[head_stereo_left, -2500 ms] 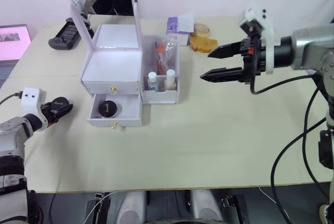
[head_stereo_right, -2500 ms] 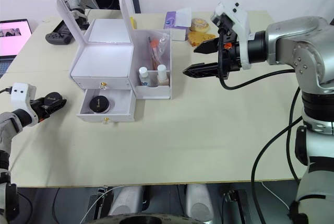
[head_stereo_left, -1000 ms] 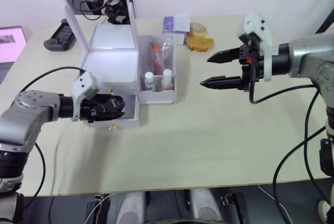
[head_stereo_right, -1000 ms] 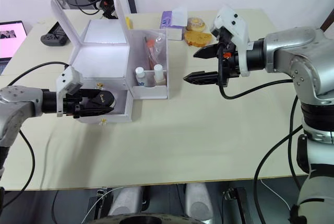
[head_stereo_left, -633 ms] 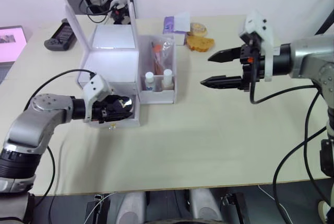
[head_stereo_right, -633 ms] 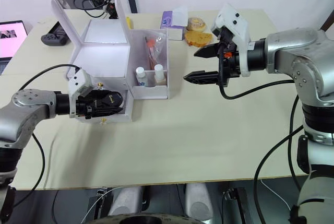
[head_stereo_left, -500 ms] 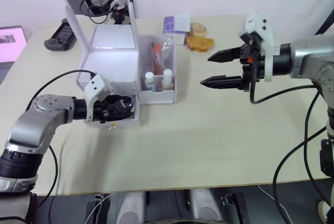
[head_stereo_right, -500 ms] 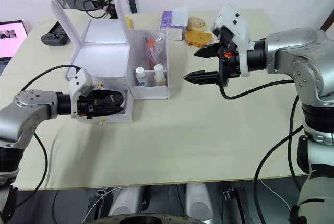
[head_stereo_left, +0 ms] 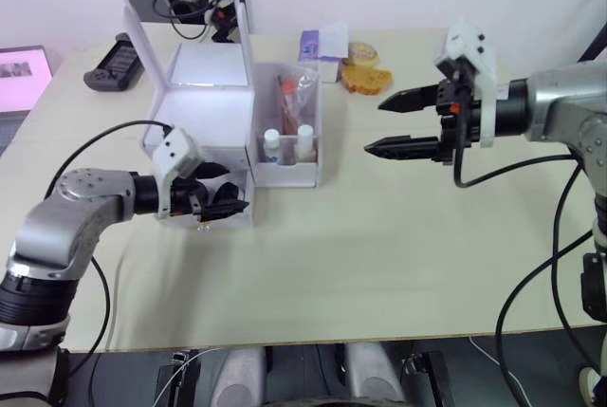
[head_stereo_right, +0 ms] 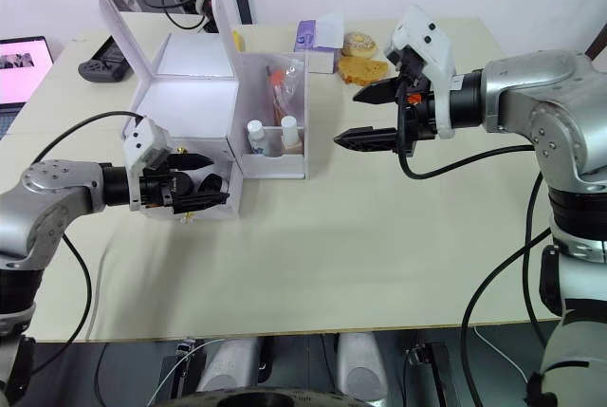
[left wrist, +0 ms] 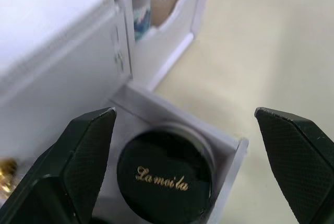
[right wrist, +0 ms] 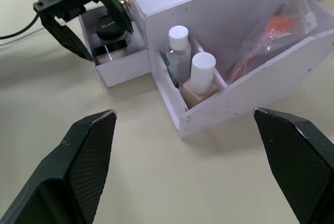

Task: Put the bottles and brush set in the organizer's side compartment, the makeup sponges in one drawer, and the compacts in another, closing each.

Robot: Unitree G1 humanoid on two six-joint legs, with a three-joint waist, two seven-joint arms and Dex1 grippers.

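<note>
While the left gripper [head_stereo_right: 201, 194] was held with jaws spread over the open lower drawer [head_stereo_left: 230, 214], two black compacts were seen inside, so closing that drawer was judged next.

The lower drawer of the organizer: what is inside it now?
The open lower drawer holds a black compact with gold lettering, lying between the open left pincer. The drawer's back part is hidden under the organizer, but a second black compact can be seen beside the first.
</note>
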